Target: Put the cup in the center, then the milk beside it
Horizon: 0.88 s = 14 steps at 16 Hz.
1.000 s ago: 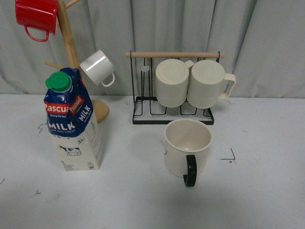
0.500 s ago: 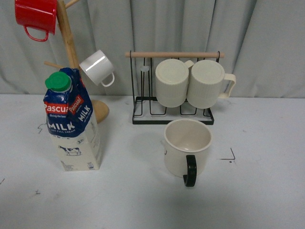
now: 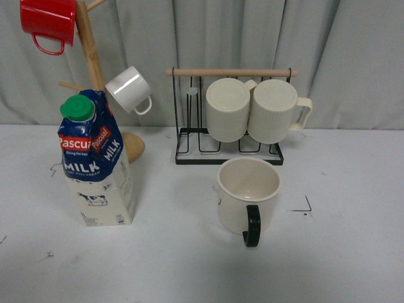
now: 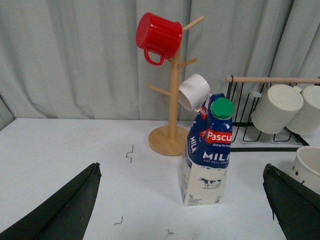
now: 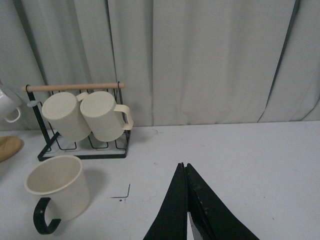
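The left claw (image 4: 181,167) is spread wide, its two dark fingers (image 4: 70,205) far apart with nothing between them. Straight ahead of it, in line with that gap and clear of both fingers, the milk (image 4: 207,155) stands upright on the white worktop (image 4: 75,160), green cap on top. Beyond the carton, farther from this claw, a wooden mug tree (image 4: 172,110) carries a red mug (image 4: 159,36) and a small white mug (image 4: 194,91).

The right claw (image 5: 183,167) is closed, fingers pressed together and gripping nothing. Ahead of it and off toward the left arm's side, the cup (image 5: 57,185) sits upright on the worktop, mouth up, its black handle turned back toward the robot. A small black corner mark (image 5: 125,192) lies between the cup and this claw, near the cup but not touching it. Behind the cup, farther from the claw, a black wire rack (image 5: 82,150) with a wooden bar holds two ribbed cream mugs (image 5: 102,117) on their sides.

In the front view neither claw shows. The cup (image 3: 248,189) and the milk (image 3: 95,164) are well apart, with the center (image 3: 177,208), a stretch of bare white worktop, between them. The cup is just beside the corner mark (image 3: 306,205) on its side toward the carton.
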Available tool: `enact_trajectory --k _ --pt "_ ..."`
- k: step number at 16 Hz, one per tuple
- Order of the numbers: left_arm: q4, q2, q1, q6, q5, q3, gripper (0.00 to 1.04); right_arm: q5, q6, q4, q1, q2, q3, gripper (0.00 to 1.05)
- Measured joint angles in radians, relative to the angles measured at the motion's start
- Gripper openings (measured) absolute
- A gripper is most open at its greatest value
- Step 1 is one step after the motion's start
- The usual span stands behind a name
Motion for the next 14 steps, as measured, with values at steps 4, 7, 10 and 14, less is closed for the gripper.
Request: enact_trajectory --k 4,7,10,14 --pt "0.0 0.0 0.0 0.0 0.0 0.0 0.98 0.0 0.0 -0.092 0.0 -0.09 0.0 0.02" --pt "0.0 0.0 0.0 0.0 0.0 0.0 0.98 0.0 0.0 -0.18 0.0 -0.162 0.001 0.02" --pt "0.002 0.0 0.0 0.0 0.0 0.0 0.98 -0.003 0.0 -0.314 0.0 -0.297 0.0 0.02" --pt "0.0 0.0 0.0 0.0 0.0 0.0 0.98 -0.003 0.0 -0.306 0.0 -0.296 0.0 0.34"
